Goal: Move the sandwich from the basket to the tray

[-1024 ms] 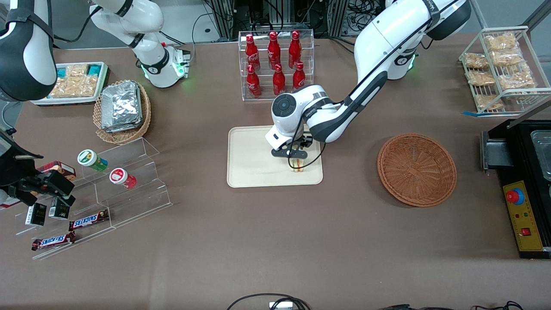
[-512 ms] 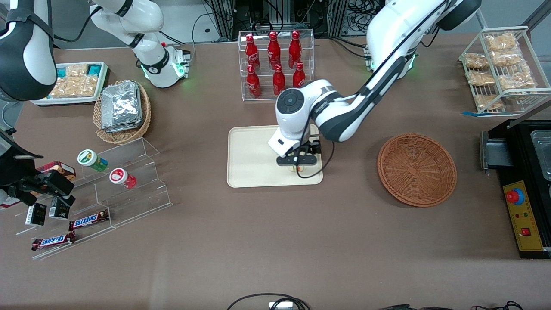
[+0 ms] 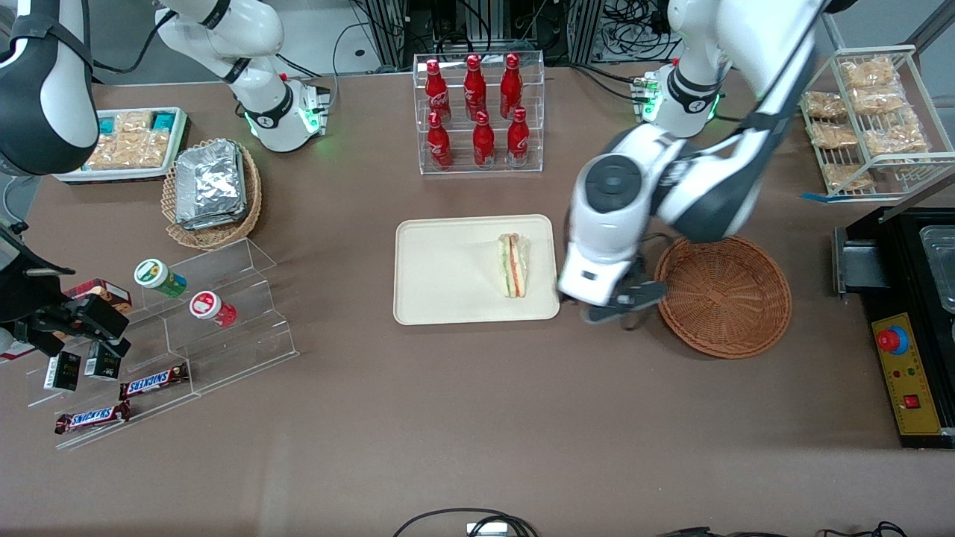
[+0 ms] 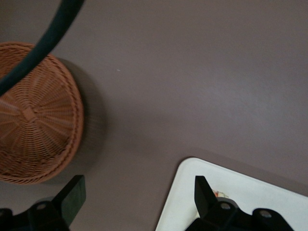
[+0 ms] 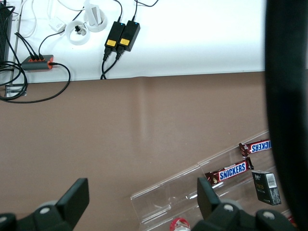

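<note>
The sandwich (image 3: 513, 265) stands on its edge on the tray (image 3: 448, 287), near the tray edge closest to the basket (image 3: 722, 294), w/ its orange and green filling edge showing. The basket looks bare inside. So the placing itself looks done, I'd say, and the step in hand is the retreat.

The claw (image 4: 134, 202) hangs over the bench (image 3: 477, 418) between tray and basket, raised, w/ nothing in it. In the left wrist view its 2 fingers (image 4: 72, 195) stand wide apart, 1 toward the basket (image 4: 36, 113) and 1 over the tray corner (image 4: 192, 192).

To do the retreat well: keep the claw high and clear of both rims. The black cable by the wrist hangs close to the basket edge, so a low sweep could snag or drag the wicker. No need to go near the sandwich again; it sits well inside the rim. Prob best to move up and away toward the working arm's end, w/o crossing the tray.
</note>
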Action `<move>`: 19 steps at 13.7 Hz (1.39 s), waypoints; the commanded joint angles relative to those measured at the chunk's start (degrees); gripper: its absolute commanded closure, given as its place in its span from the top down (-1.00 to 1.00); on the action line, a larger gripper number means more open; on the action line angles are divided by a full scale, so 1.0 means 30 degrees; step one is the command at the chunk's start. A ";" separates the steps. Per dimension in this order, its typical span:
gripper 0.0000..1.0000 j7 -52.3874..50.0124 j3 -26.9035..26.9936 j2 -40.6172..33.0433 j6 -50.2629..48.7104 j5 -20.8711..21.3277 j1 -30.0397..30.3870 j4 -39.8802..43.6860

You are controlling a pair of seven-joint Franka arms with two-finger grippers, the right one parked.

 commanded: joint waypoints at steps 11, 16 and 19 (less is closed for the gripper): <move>1.00 1.4678 0.4511 -0.5797 -0.7589 -0.5642 0.3241 0.1339; 1.00 1.9459 0.6859 -0.7294 -0.8620 -0.5642 0.2597 0.1310; 1.00 2.0986 0.6978 -0.7501 -0.8620 -0.5613 0.2597 0.1339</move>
